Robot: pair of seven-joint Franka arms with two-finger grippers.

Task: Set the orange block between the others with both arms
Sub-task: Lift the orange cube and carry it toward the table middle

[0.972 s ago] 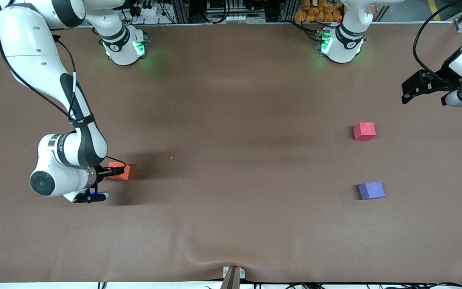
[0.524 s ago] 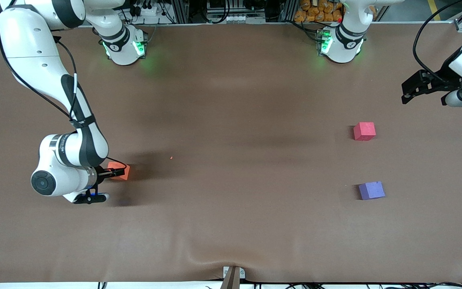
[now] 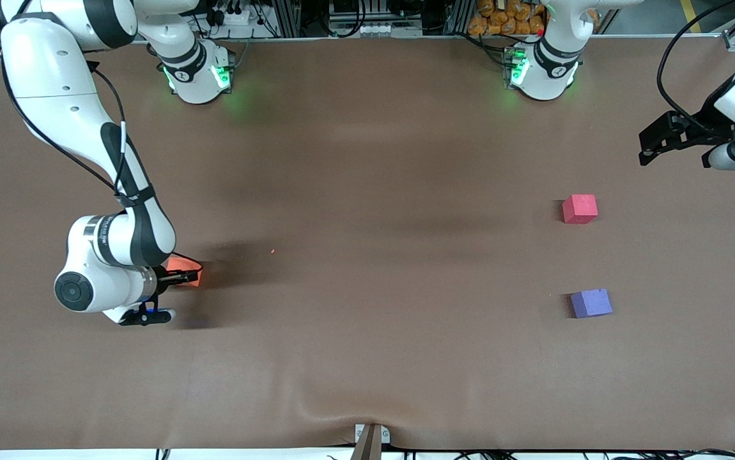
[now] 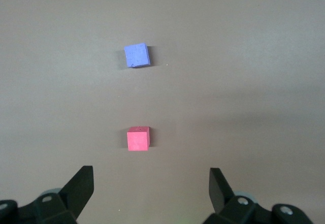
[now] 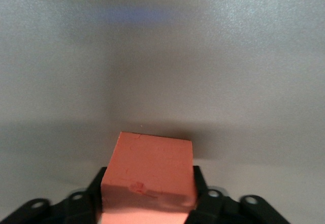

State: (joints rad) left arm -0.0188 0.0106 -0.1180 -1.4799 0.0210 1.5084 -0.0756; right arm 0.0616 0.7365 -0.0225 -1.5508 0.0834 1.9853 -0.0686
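A: I saw the right gripper (image 5: 147,196) clamped on the orange block (image 3: 187,273), low at the right arm's end of the table (image 3: 367,358).

B: Noted. Left gripper (image 4: 151,193) hung open over the red block (image 4: 138,138) and purple block (image 4: 137,55). I feared the foam slipping at handover.

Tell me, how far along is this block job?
Early. The right gripper has its fingers shut on the orange block. Still left: carrying it between the red-pink cube and purple-blue cube. The left gripper waits open above them.
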